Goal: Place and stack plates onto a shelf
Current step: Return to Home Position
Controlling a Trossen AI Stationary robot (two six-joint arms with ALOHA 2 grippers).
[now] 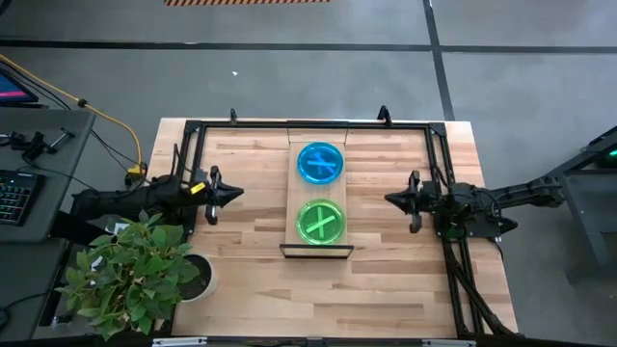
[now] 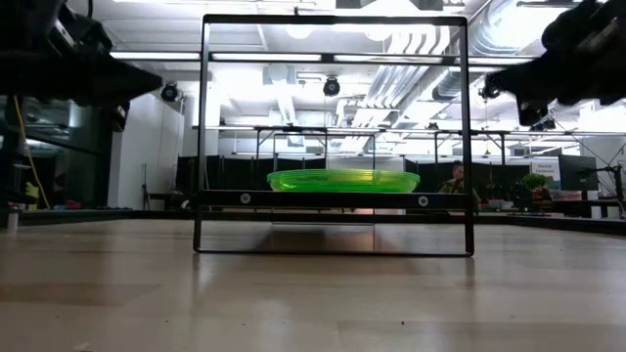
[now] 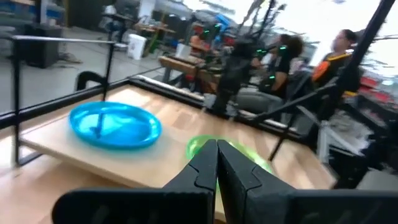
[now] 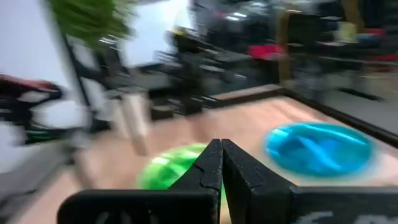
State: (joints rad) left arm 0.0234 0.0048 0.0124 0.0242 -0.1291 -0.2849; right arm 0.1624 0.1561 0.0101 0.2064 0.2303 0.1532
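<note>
On the shelf point(image 1: 295, 193) blue plates point(image 1: 320, 163) and green plates point(image 1: 320, 222) sit stacked, the job seemingly finished; left arm point(image 1: 145, 200) and right arm point(image 1: 492, 198) flank the desk point(image 1: 251, 260), jaws pressed together, empty.

Robotics lab, concrete floor point(image 1: 308, 82), ceiling ducts point(image 2: 514, 34), seated ppl point(image 3: 283, 59), keyboard point(image 1: 13, 198)

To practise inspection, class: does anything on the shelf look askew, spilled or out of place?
Nothing stands out. The blue plates and the green plates sit level, side by side within the shelf. The left gripper and right gripper hang shut, clear of it.
</note>
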